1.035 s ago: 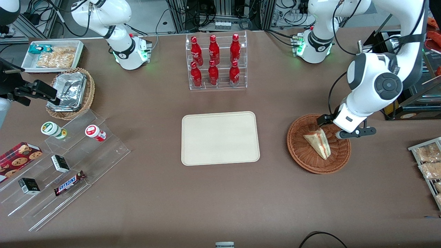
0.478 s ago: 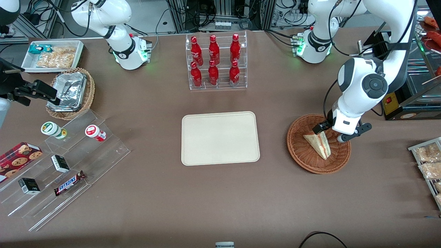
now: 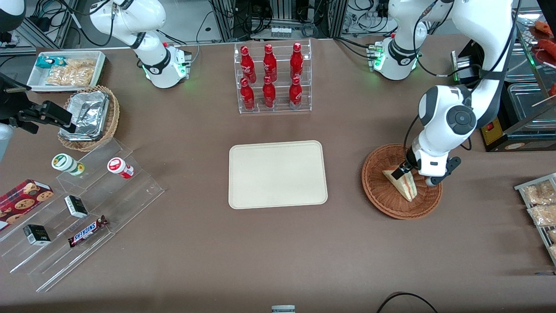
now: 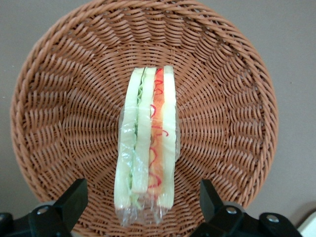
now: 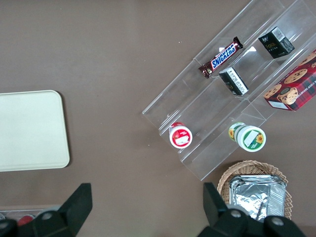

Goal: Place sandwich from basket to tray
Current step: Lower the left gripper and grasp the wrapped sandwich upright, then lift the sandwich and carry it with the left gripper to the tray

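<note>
Start at the parked arm's end of the counter (image 3: 195,261), where you have a clear stepped display (image 3: 87,208) holding a bar (image 3: 88,231) that reads SNICKERS, two small dark boxes whose print is too small to read, two little lidded cups and a red cookie box (image 3: 24,198); farther from the front camera sits a tan wicker basket with foil containers (image 3: 89,116). At the counter's middle you see the tray (image 3: 277,174), bare and lying flat, and farther from the camera a clear rack of six red bottles (image 3: 273,78) with white script you cannot make out. Toward the working arm's end is the basket (image 3: 386,202), and the sandwich (image 3: 404,182) lies in it, wrapped in clear film. Its long axis runs from the blunt end, farther from the front camera, to its tip, which points toward that camera and slightly away from the tray. In the wrist view the red and green filling stripes of the sandwich (image 4: 147,148) run lengthwise. Your gripper (image 3: 410,171) is coming down over the blunt end with its fingers (image 4: 74,202) spread wide, still above the wedge and not touching it, so it holds nothing.
</note>
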Available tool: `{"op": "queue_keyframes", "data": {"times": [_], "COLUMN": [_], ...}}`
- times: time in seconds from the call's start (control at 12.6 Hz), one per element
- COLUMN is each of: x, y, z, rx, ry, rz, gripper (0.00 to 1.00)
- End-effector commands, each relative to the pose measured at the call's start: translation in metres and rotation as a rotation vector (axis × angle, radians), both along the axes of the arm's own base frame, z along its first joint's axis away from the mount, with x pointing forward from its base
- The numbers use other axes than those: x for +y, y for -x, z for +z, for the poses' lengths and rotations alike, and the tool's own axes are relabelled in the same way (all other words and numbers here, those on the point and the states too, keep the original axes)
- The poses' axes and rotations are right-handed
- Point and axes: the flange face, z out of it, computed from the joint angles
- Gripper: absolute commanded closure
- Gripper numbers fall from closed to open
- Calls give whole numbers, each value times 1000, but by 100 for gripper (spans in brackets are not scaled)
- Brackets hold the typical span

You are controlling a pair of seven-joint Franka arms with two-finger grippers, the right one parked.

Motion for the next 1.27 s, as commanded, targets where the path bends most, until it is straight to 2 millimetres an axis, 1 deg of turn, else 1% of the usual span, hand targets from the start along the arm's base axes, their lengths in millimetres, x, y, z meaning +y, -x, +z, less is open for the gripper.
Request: {"op": "queue_keyframes", "data": {"times": [0.0, 0.08, 0.16, 0.32, 0.4, 0.64, 0.8, 0.88, 0.96, 1.04, 1.19], "x": [-2, -2, -1, -1, -1, 0, -2, -7, -21, -39, -82], "y": [-3, -5, -5, -6, -8, -11, -18, -25, -27, -25, -20], "z": [-19, -23, -25, -25, -22, -13, 8, 24, 36, 41, 46], "rx": [2, -6, -6, -5, -8, -5, 63, 93, 122, 142, 134], "ry": [0, 3, 3, 3, 3, -1, -11, -12, -12, -17, -18], "rz": [19, 16, 13, 7, -7, -73, -130, -189, -254, -315, -425], "gripper": [0, 4, 25, 83, 92, 97, 97, 97, 97, 97, 97]}}
